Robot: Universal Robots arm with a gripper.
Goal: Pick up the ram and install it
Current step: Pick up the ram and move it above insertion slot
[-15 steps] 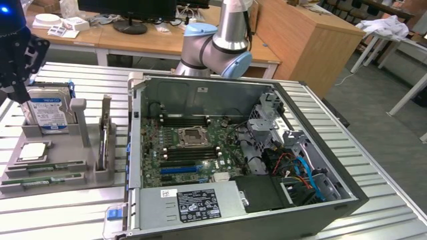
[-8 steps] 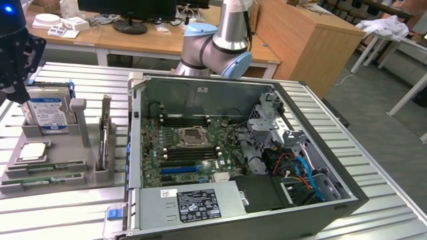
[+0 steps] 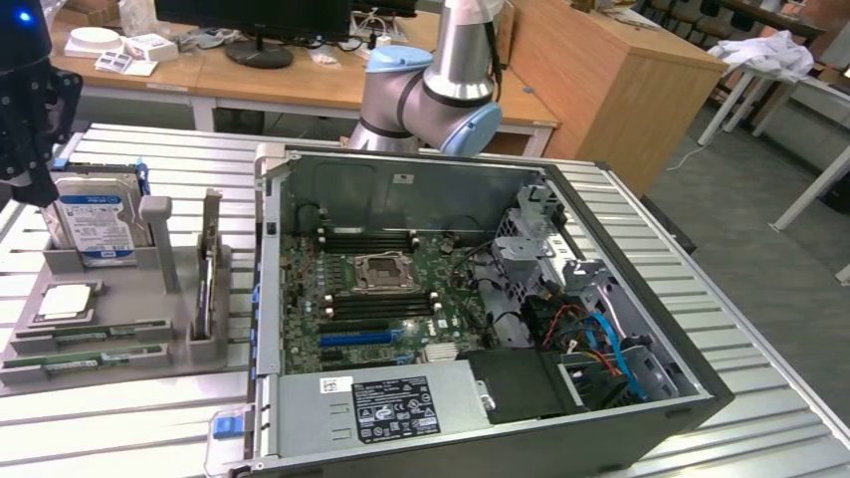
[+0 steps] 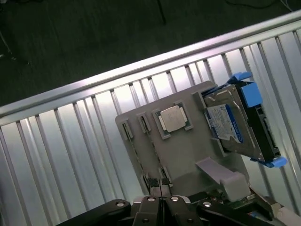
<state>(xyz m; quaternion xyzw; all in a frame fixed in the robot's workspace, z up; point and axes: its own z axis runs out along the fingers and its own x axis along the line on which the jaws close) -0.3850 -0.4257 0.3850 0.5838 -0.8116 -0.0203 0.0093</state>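
Closed pincer (image 4: 159,187) abv parts tray (image 4: 188,153)

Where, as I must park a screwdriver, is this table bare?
The ribbed metal table is bare on the camera's side of the grey parts holder, and beside the open computer case at the exterior view's right. Holder and case interior are crowded.

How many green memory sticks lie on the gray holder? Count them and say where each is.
2. One memory stick lies in the slot beside the silver chip; the other lies in the next slot, at the holder's edge. Others may be hidden in the computer case.
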